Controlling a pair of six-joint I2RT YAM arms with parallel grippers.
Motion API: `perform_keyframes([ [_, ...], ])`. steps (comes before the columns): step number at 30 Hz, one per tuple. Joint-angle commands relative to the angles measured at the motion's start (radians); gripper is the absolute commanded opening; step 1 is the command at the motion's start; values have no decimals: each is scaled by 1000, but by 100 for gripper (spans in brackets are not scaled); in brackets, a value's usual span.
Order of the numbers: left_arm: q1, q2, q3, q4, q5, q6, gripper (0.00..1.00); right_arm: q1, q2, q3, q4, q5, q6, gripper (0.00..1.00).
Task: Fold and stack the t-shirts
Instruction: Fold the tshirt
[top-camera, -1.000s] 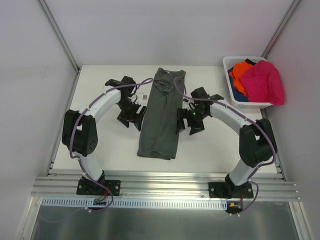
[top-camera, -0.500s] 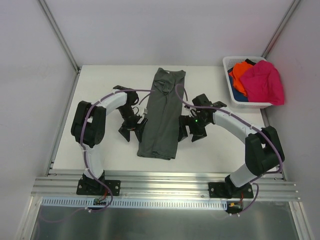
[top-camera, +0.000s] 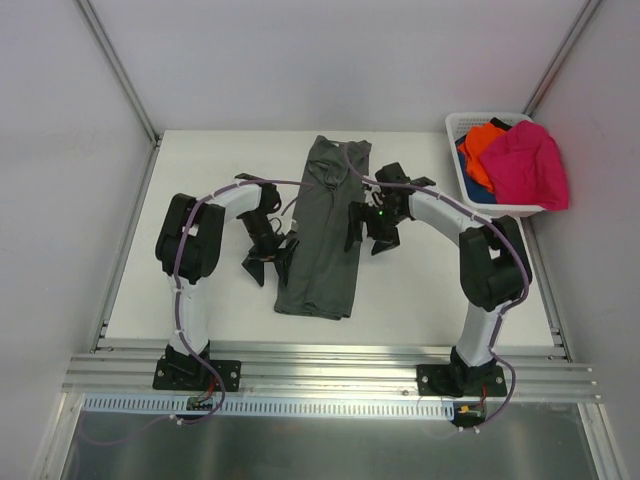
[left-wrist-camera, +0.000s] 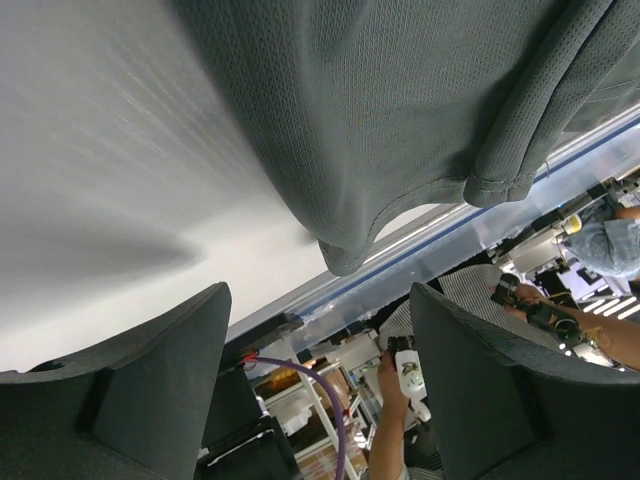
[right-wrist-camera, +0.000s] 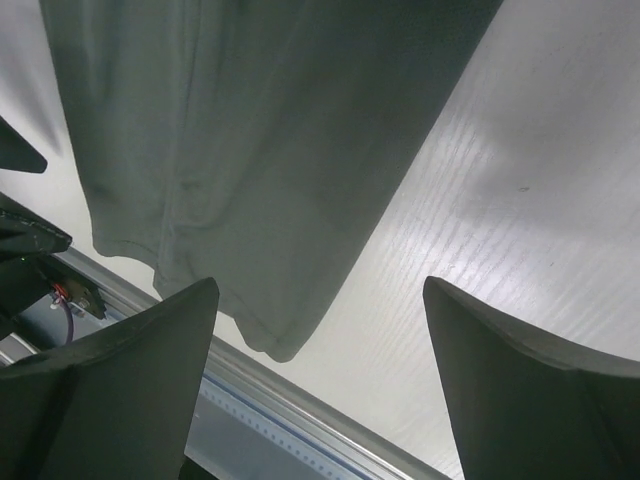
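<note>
R hand (top-camera: 367, 228) has pulled back up the shirt's right edge vs a moment ago, elbow tucking in closer. L hand (top-camera: 270, 262) has slid nearer the bases, down the left edge. Dark grey-green t-shirt (top-camera: 325, 230) hasn't budged: folded into a long strip, flat mid-worktop (top-camera: 200, 170), collar end far, hem end near the arms.

L hand sits just beside the strip's left edge, lower half, fingers spread, nothing btwn them. L wrist cam: fingers (left-wrist-camera: 150, 390) wide apart, the shirt's (left-wrist-camera: 400, 100) hem corner ahead of them, not in the grip.

R hand at the right edge, approx mid-length, also spread wide & empty. R wrist cam: fingers (right-wrist-camera: 530, 390) well apart, shirt (right-wrist-camera: 250, 120) ahead of them on the pale worktop (right-wrist-camera: 520, 200).

Far right corner: white lattice basket (top-camera: 462, 128) w/ pink t-shirt (top-camera: 530, 165) heaped on top & spilling over the rim, orange t-shirt (top-camera: 483, 143) beside it, a bit of blue t-shirt (top-camera: 480, 192) underneath.
</note>
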Motion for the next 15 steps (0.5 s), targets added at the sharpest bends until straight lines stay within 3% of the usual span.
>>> perform_keyframes([
  [1, 3, 6, 11, -37, 42, 10, 73, -4, 19, 35, -8, 4, 24, 88],
  [5, 3, -9, 8, -37, 43, 10, 73, -27, 80, 150, -3, 38, -4, 88],
  [9, 4, -14, 34, -37, 23, 11, 73, -47, 203, 450, -23, 19, -45, 87],
  [15, 15, -45, 58, -37, -15, 21, 74, -36, 370, 691, 1, -5, -65, 88],
])
